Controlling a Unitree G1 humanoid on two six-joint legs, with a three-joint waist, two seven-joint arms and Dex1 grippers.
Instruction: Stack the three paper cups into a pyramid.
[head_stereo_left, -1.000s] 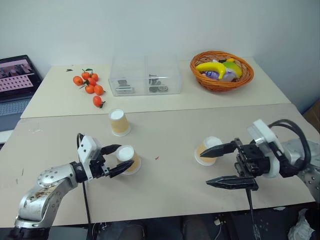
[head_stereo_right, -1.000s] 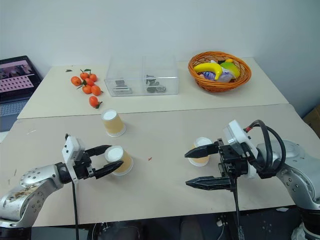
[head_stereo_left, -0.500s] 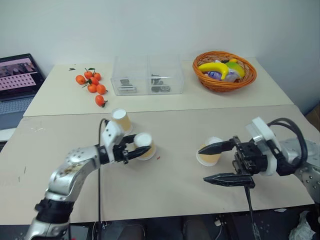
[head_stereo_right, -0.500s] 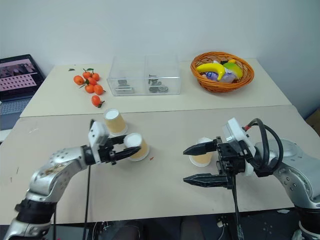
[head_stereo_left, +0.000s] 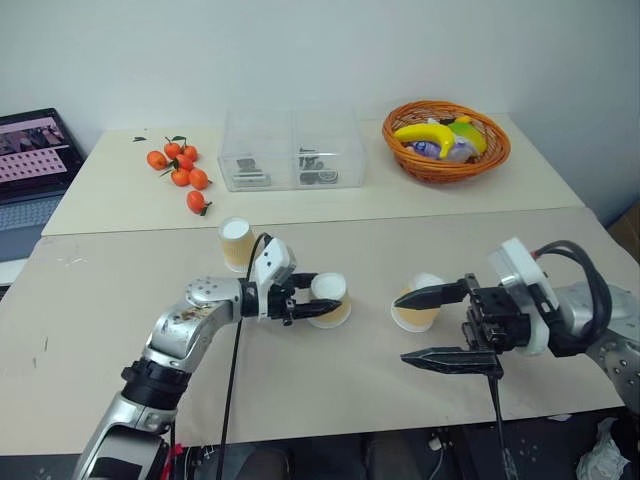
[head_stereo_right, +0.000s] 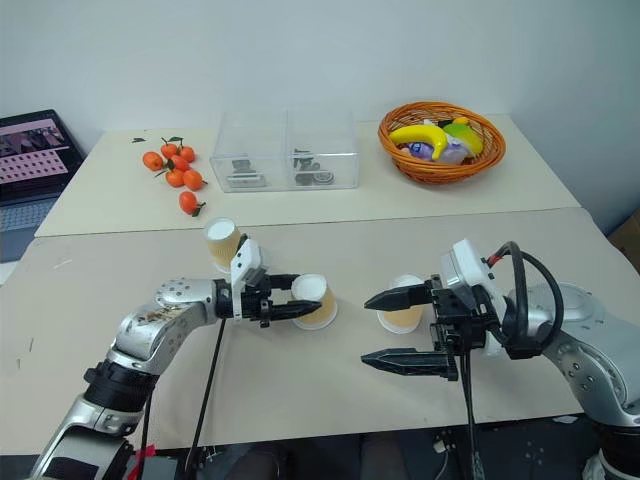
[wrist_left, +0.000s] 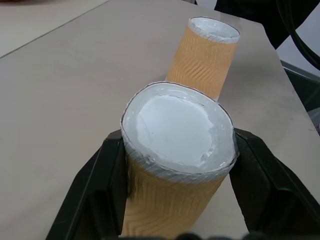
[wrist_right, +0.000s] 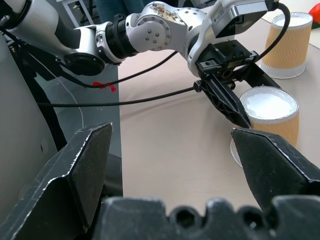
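Three tan-orange paper cups stand upside down on the beige table (head_stereo_left: 330, 385). My left gripper (head_stereo_left: 322, 300) is opening around the middle cup (head_stereo_left: 332, 297), its black fingers (wrist_left: 95, 195) on both sides; whether this cup touches the table I cannot tell. A second cup (head_stereo_left: 420, 303) stands just right of it, also seen close behind the middle cup (wrist_left: 177, 150) as a cup (wrist_left: 205, 50). My right gripper (head_stereo_left: 400, 328) is open with wide jaws, its upper finger beside that second cup. The third cup (head_stereo_left: 236, 243) stands behind the left arm.
At the back are a clear plastic box (head_stereo_left: 292, 150), an orange wicker basket (head_stereo_left: 445, 140) with a banana, and several tangerines (head_stereo_left: 180, 172). A laptop (head_stereo_left: 35, 160) sits off the far left. Black cables hang from both wrists.
My left gripper has shut on the cup, carried it to the right, close to the cup by the right gripper, and is now opening. The right gripper has stayed open in place.
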